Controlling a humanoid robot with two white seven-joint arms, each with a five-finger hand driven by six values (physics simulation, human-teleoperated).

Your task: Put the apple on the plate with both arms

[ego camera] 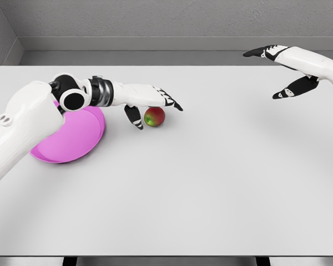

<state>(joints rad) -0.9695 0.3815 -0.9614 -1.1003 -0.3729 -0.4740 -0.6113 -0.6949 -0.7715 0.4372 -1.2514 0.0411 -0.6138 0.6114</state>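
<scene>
Small round red-and-green apple (154, 116) sitting on the pale grey table (211, 183), just right of the shallow pink round plate (77, 141) (not on it). Left hand (150, 102) reaching over the apple, fingers spread, thumb down beside it, not clasped. Right hand (288, 69) well right of the apple, raised, fingers extended and apart, holding nothing.

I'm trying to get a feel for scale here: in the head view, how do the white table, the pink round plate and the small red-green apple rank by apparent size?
Largest to smallest, as they appear:
1. White table, filling most of the picture.
2. Pink round plate, partly hidden behind the left arm.
3. Small red-green apple, beside the left hand.
</scene>
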